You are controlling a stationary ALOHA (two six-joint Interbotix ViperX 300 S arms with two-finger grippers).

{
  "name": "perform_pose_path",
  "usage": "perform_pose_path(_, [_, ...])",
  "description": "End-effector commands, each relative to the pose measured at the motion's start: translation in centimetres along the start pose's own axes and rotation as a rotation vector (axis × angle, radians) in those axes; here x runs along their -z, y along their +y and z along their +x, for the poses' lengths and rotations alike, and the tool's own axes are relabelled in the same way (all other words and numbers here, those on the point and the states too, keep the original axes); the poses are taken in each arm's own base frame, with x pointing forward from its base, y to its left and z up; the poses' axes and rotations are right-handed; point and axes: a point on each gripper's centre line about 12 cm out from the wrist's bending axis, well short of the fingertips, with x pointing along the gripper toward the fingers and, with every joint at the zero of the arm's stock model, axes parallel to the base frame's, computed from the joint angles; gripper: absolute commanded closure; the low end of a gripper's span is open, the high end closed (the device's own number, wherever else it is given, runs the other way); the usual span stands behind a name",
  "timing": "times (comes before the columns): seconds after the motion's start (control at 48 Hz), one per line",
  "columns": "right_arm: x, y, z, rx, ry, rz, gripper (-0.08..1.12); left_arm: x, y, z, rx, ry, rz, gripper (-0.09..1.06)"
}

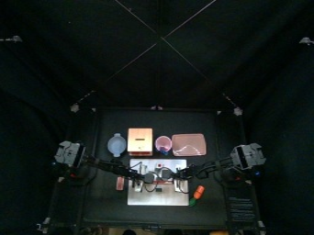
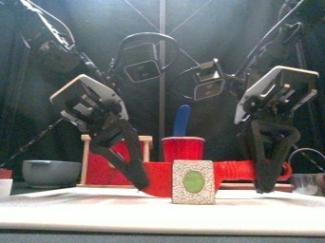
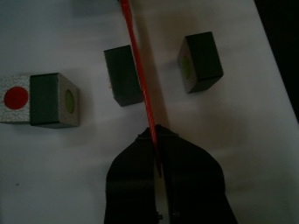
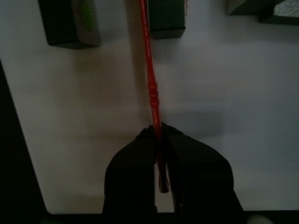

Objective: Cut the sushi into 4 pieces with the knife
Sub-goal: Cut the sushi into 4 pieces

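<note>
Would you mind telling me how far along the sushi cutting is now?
Done: four sushi blocks lie on the white board, two of them touching. In hand: the left gripper and right gripper hold the red knife, lying between two blocks. Left: probably no more cuts.

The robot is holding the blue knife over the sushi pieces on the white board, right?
Not blue: the left wrist view shows a red knife in the left gripper, over the sushi pieces on the white board. The blue knife stands in the red cup, seen in the front view.
</note>
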Motion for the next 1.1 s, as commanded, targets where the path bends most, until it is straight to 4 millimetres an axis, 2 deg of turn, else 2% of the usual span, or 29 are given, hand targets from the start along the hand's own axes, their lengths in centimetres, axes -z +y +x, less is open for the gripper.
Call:
perform_pose_path(0.021, [-1.5,-0.8,-1.6,0.0,-0.064,0.026,0.85,-0.5,0.0,-0.2,-0.002,-0.009,0.028,0.69])
perform_pose_path(0.312, [-2.5,0.3,-3.0,-0.026,-0.098,0.023,0.85,-1.9,-0.3,-1.8,0.0,-0.048,0.036,0.69])
perform_pose_path(0.521, [-2.7,1.0,-3.3,-0.038,-0.107,0.01,0.85,-2.6,-0.6,-2.3,0.005,-0.074,0.041,0.62])
perform_pose_path(0.812, [-2.1,2.7,-3.4,-0.063,-0.085,-0.019,0.85,-3.6,-2.4,-2.6,0.037,-0.096,0.031,0.42])
perform_pose_path(1.104, [-1.9,2.4,-5.2,-0.049,-0.084,-0.042,0.85,-5.9,-2.1,-5.8,0.04,-0.193,-0.038,0.22])
